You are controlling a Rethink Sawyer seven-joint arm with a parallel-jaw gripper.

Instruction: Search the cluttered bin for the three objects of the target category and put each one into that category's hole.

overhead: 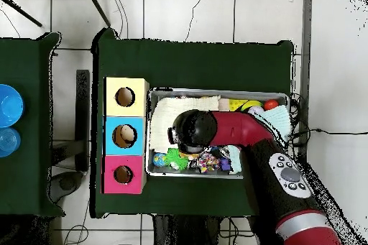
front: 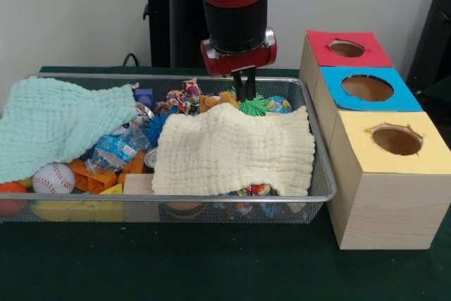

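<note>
My gripper [front: 244, 89] hangs over the back of the wire bin [front: 320, 174], its fingers close together and shut, with nothing seen between them. Its tips sit just above a green spiky toy [front: 255, 106] and a brown plush [front: 215, 101]. A cream cloth [front: 235, 150] covers the bin's right half and a mint cloth [front: 60, 123] covers the left. Between them lie a baseball [front: 53, 178], orange blocks [front: 95, 175], a crushed bottle [front: 116, 147], a blue spiky ball [front: 153, 127] and a rope toy [front: 184, 96]. In the overhead view the arm [overhead: 215, 130] hides the gripper.
Three wooden boxes stand beside the bin, each with a round hole: red top [front: 347, 48], blue top [front: 368, 88], yellow top [front: 397, 140]. From above they are yellow [overhead: 125, 97], blue [overhead: 124, 136] and red [overhead: 123, 174], left of the bin [overhead: 152, 134]. A blue bowl [overhead: 7, 104] sits far left.
</note>
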